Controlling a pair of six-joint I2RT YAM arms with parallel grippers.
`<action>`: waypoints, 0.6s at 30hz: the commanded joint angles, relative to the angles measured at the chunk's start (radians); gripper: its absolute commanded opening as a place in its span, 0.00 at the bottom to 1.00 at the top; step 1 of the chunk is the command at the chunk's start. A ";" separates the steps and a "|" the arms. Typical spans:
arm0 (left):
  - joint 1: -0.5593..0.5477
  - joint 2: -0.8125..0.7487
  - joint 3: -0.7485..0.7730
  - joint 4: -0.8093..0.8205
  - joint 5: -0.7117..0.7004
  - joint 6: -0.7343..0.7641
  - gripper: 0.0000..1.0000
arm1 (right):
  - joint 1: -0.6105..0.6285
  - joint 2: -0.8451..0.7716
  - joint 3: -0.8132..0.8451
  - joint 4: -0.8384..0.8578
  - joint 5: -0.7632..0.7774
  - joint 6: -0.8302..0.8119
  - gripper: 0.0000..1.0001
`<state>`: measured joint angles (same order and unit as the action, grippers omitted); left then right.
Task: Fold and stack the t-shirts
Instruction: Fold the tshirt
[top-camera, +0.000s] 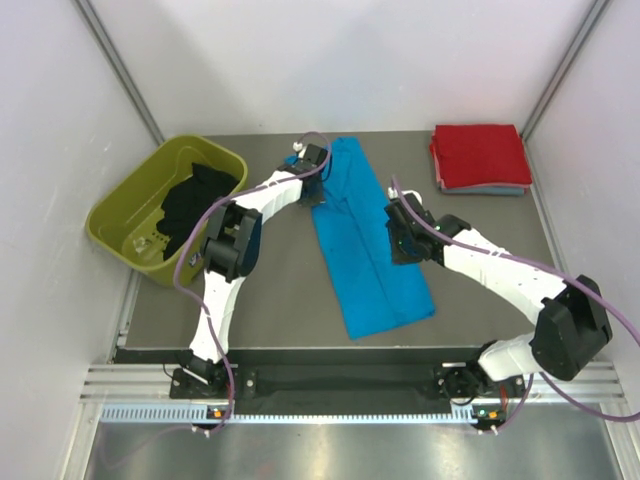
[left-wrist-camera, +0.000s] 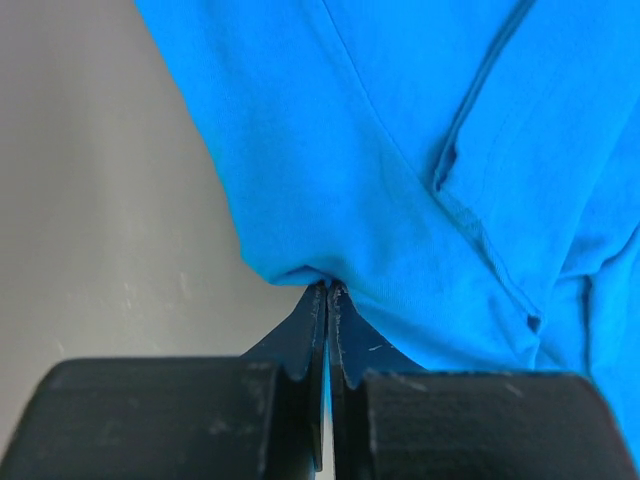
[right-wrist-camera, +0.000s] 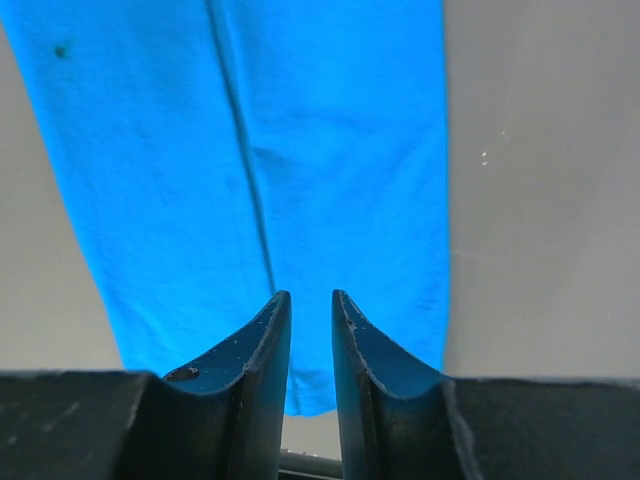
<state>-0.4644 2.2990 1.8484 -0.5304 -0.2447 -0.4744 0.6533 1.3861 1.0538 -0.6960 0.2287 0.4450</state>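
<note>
The table (top-camera: 280, 300) carries everything. Well off to the outer side of the left pincer (top-camera: 308, 160) stands the olive tub (top-camera: 120, 225), with the black t-shirt (top-camera: 195, 205) heaped inside it.

The turquoise t-shirt (top-camera: 365, 250) lies flat between the two pincers, folded lengthwise into a long strip. Its far end is at the left pincer and its near end lies behind the right pincer (top-camera: 402, 238), towards the arm bases. Beyond the right pincer, in the far corner, the red t-shirt (top-camera: 480, 152) rests folded on the grey-blue t-shirt (top-camera: 490, 189).

In the left wrist view, the left pincer (left-wrist-camera: 328, 292) is closed on the edge of the turquoise t-shirt (left-wrist-camera: 400, 150), and the cloth puckers at its tips. In the right wrist view, the right pincer (right-wrist-camera: 311, 300) stands with its jaws narrowly parted. We see nothing held between them. The strip (right-wrist-camera: 250, 150) runs away ahead of it, with bare table alongside.

We judge the cloth light, limp and prone to sag, so one pinch point will not carry an edge straight. We recommend taking hold at both corners of one short end, gripping all layers together so that the lengthwise fold does not open. We expect the cloth to drag rather than slide freely on the table.
</note>
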 joint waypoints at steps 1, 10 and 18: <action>0.044 0.079 0.063 -0.043 -0.053 0.010 0.00 | -0.026 0.007 0.000 0.038 -0.009 -0.009 0.24; 0.076 0.174 0.216 -0.083 -0.057 0.052 0.00 | -0.083 0.033 -0.043 0.093 -0.023 -0.006 0.23; 0.098 0.220 0.302 -0.106 -0.044 0.103 0.00 | -0.093 -0.007 -0.161 0.136 -0.077 0.020 0.17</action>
<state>-0.3981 2.4687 2.1368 -0.6018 -0.2497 -0.4175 0.5682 1.4147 0.9207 -0.6048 0.1833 0.4488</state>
